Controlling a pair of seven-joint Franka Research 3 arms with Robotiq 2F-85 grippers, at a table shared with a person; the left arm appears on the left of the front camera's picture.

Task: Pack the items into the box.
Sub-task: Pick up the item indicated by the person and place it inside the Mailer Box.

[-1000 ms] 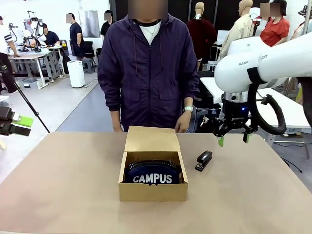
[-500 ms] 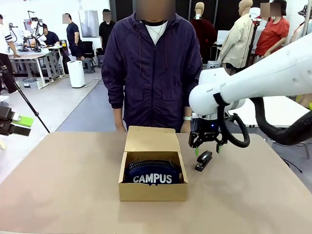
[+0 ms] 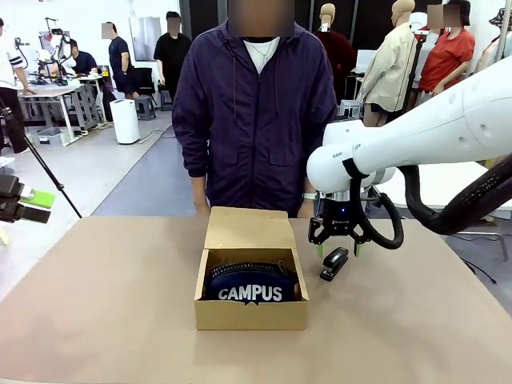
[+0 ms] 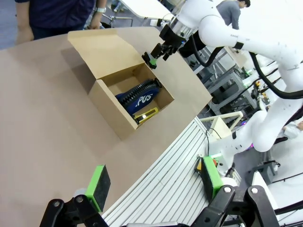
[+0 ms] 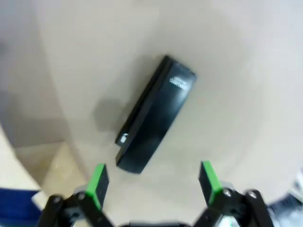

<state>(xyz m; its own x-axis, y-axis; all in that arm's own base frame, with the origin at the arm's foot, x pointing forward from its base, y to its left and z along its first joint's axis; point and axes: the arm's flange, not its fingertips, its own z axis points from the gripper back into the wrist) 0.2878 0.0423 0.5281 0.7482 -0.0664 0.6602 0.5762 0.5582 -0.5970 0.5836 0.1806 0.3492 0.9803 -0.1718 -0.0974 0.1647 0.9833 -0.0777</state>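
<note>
Brown table (image 3: 96,304) out front, and the right claw (image 3: 338,250) had swung in from the side and dropped low, its jaws spread wide and gripping nothing, with the black stapler (image 3: 334,265) lying just beneath it, likely the next pick. Beside the claw, the open box (image 3: 250,314) already held the CAMPUS pouch (image 3: 252,284) and the yellow knife (image 4: 146,114) — only the stapler was left outside.

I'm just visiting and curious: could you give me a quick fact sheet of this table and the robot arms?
Box: open at the top
Inside box: navy CAMPUS pouch, yellow utility knife
Outside box: black stapler, on table beside it
Right gripper: open, just above stapler, not gripping
Left gripper: open, empty, away from the box
Person: standing at far side
</note>
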